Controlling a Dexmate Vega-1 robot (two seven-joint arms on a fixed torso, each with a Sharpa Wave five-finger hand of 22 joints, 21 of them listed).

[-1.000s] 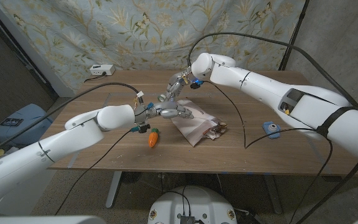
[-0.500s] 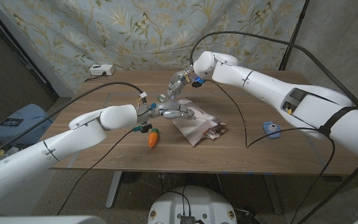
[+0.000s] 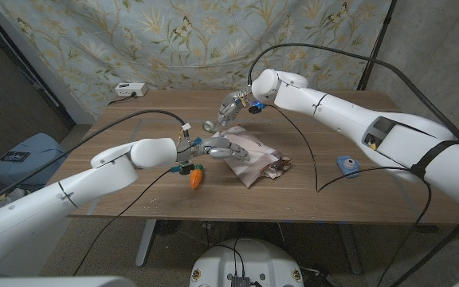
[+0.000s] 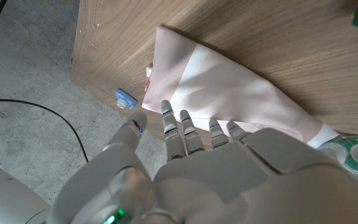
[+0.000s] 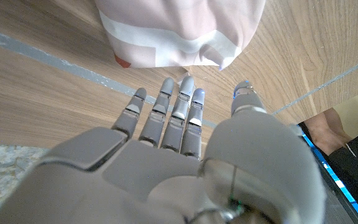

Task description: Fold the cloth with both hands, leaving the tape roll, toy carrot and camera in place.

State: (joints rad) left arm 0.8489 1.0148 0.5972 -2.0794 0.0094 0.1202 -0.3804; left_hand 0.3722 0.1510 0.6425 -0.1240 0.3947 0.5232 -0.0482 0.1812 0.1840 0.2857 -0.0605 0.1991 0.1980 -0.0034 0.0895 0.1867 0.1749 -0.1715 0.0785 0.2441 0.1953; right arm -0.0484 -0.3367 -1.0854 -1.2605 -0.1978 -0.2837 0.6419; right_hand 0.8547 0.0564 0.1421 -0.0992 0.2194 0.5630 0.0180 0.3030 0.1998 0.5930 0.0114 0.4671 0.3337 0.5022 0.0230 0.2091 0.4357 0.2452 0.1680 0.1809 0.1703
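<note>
Cloth [image 3: 249, 157], mid-tabletop, long axis running from far edge toward near-right corner; left hand [image 3: 220, 147], fingers spread, holding nothing, lay at its left edge, nearer than right hand [image 3: 231, 107], likewise spread, beyond its far end.

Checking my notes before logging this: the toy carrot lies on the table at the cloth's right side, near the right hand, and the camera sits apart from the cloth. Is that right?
Not quite. In the head view the toy carrot lies at the left side of the cloth, just below the left hand, not near the right hand. The camera does sit apart from the cloth.
</note>
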